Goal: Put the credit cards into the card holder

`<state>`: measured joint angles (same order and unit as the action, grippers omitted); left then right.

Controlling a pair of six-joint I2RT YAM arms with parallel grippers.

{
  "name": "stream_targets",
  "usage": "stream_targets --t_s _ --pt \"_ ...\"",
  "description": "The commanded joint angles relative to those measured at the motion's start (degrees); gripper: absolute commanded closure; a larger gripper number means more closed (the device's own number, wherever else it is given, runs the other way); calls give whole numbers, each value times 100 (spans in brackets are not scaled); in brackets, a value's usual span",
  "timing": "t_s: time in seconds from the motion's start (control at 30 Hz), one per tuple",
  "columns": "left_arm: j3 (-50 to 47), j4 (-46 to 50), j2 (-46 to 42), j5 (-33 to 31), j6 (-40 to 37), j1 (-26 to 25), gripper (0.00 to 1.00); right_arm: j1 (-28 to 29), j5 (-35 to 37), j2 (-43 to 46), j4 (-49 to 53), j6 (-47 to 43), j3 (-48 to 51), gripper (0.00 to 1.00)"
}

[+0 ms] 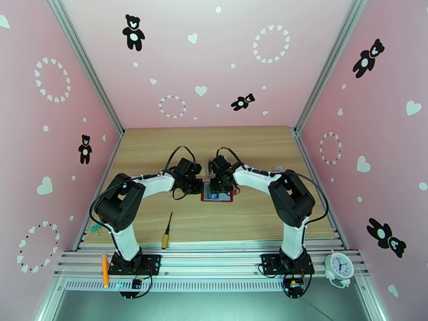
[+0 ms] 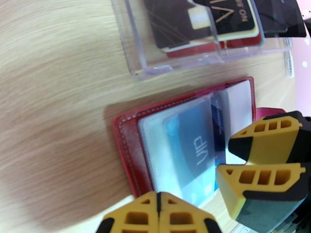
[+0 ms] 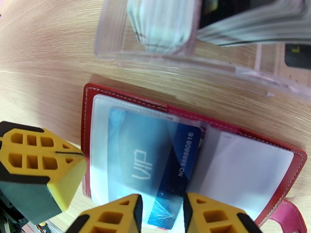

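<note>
the dark red card holder (image 3: 90, 113) lies open and flat on the wooden table (image 3: 46, 55), and the rest is placed from it. a blue vip card (image 3: 155, 152) lies on the holder's page on the left gripper's side, most of it under the clear sleeve, its short end sticking out past the holder's edge nearest the arms. the card's long axis runs from that near edge toward the far edge, just beyond which a clear plastic rack (image 3: 116, 47) holds black cards (image 2: 175, 24). the right gripper (image 3: 161, 206) stands at the near edge, its fingers partly spread and straddling the protruding end; the card is wider than the gap, so nothing is clamped between them, and whether the pads touch the card i cannot tell. the left gripper (image 3: 76, 154) is at the holder's near outer corner, fingers pressed together on nothing, tips over the red border; contact with it cannot be made out. the right gripper is the nearer to the card's free end, and the card lies straight ahead of it, so the coming move looks like a push along the long axis, away from the near edge and deeper into the sleeve. i judge that sideways drift could catch a corner on the sleeve, and that the left gripper is placed to keep the holder from sliding toward the rack.
</note>
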<state>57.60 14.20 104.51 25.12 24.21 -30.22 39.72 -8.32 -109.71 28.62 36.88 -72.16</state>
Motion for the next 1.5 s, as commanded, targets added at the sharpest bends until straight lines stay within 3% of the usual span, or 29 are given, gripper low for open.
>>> stream_targets --t_s 0.0,0.97,1.13,1.47 --pt "139 56 40 73 -30 -43 94 -9 54 -199 130 -32 -132 66" --pt "128 -5 77 139 14 -54 94 202 -230 -329 55 67 -416 66" --pt "119 -23 60 142 31 -52 100 263 -302 -415 36 83 -511 66" --pt "58 -159 -7 256 123 -52 100 283 -399 -489 -13 148 -525 66"
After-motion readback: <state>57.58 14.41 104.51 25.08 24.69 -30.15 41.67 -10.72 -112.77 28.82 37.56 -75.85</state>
